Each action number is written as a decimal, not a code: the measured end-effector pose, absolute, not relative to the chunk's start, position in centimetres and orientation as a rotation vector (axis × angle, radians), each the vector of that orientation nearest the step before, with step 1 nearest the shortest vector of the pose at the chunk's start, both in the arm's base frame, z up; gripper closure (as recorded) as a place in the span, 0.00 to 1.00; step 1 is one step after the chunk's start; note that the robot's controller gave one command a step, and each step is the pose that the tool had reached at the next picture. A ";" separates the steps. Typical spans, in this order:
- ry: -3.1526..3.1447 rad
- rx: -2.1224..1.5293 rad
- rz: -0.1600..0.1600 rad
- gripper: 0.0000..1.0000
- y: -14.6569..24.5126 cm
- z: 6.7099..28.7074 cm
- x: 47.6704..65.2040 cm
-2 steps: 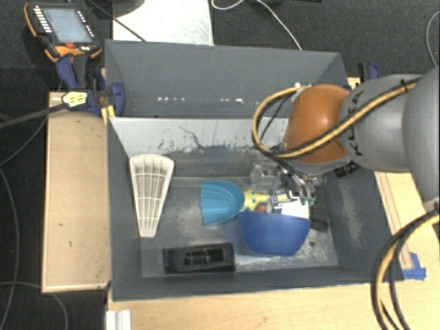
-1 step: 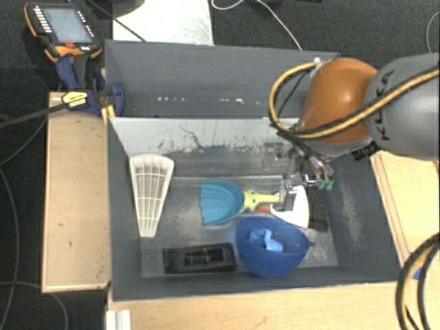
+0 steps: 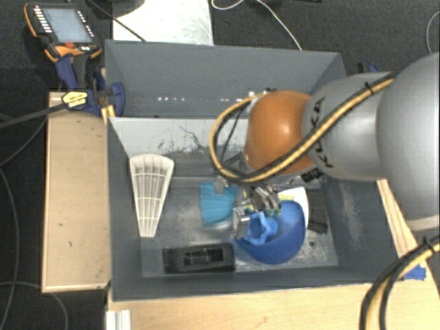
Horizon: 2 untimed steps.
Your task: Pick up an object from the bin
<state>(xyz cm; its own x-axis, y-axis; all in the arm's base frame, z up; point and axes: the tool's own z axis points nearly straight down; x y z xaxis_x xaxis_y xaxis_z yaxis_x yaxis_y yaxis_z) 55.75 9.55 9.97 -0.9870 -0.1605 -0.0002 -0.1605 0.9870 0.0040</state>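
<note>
**A:** Where the arm [image 3: 371,129] enters from three o'clock, how is it posed?

**B:** Its thick grey link lies across the upper right corner of the bin [image 3: 206,81]. It ends in the orange cover [image 3: 275,133] at the wrist, which sits just past the bin's centre toward one o'clock. A yellow-and-black cable [image 3: 218,139] loops round that cover. From there the wrist points down into the bin.

**A:** And the gripper?

**B:** The gripper [image 3: 256,208] hangs below the cover, low over the floor and a little toward four o'clock. Whether it is open or closed, I cannot tell.

**A:** What is under it?

**B:** A dark blue rounded thing [image 3: 285,236] at about four to five o'clock, with a crumpled blue fold on its near side. The gripper is at its upper left edge. Just beside it, near the centre, lies a light blue lump [image 3: 214,205].

**A:** The rest?

**B:** A white ribbed cone [image 3: 150,191] lies at nine o'clock with its wide end up. A black block [image 3: 198,258] lies at six to seven o'clock.
</note>
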 end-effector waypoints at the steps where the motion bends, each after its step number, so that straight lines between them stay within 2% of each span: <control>1: -3.129 0.434 0.005 0.00 0.7 7.2 59.4; 2: -3.168 0.239 -0.010 1.00 3.6 7.7 52.4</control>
<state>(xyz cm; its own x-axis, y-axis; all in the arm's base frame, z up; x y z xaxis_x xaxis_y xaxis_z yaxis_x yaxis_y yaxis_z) 52.39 3.64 7.67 -0.9880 -0.1501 -0.0355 -0.1503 0.9886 0.0038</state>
